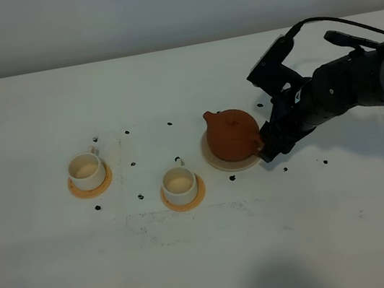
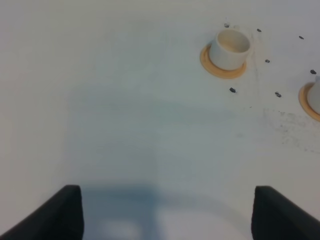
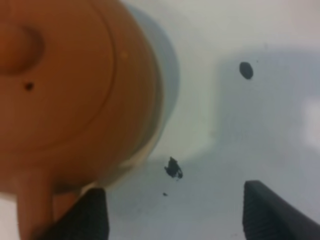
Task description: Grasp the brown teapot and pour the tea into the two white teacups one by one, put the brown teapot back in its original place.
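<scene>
The brown teapot [image 1: 231,135] sits upright on its cream saucer [image 1: 215,162], spout pointing back-left and handle to the right. My right gripper [image 1: 269,146] is low beside the handle. In the right wrist view it [image 3: 175,212] is open; the lid and handle [image 3: 32,210] lie just outside one finger [image 3: 95,212], and only table shows between the fingers. The two white teacups [image 1: 86,169] [image 1: 179,183] stand on orange-tan coasters to the left. The left gripper [image 2: 167,215] is open over bare table, with one cup [image 2: 230,46] ahead of it and the other cup [image 2: 315,97] at the frame edge.
Small black marks [image 1: 169,124] dot the white table around the cups and teapot. A smudge [image 3: 173,168] lies on the table by the saucer [image 3: 169,87]. The right arm's black body [image 1: 344,87] reaches in from the right edge.
</scene>
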You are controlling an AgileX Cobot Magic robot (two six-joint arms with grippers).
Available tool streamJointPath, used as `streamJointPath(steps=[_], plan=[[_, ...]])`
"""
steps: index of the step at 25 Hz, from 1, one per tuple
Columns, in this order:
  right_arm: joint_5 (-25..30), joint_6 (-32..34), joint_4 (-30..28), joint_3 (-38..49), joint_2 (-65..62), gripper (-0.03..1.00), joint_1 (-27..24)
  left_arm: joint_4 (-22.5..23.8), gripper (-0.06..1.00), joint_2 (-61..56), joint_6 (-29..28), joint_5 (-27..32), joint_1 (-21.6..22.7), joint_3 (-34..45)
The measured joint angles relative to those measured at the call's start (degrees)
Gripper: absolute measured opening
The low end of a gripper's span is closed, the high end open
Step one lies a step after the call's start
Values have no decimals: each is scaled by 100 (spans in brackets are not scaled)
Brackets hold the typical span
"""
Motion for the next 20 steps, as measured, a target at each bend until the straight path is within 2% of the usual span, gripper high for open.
streamJointPath(steps=[6,13,20], plan=[[459,-232,210,-294,0,57,0,0,68,0,0,0,0,0],[648,-885,704,-329,0,57,0,0,68,0,0,0,0,0],[717,-1004,904,-329,0,57,0,0,68,0,0,0,0,0]])
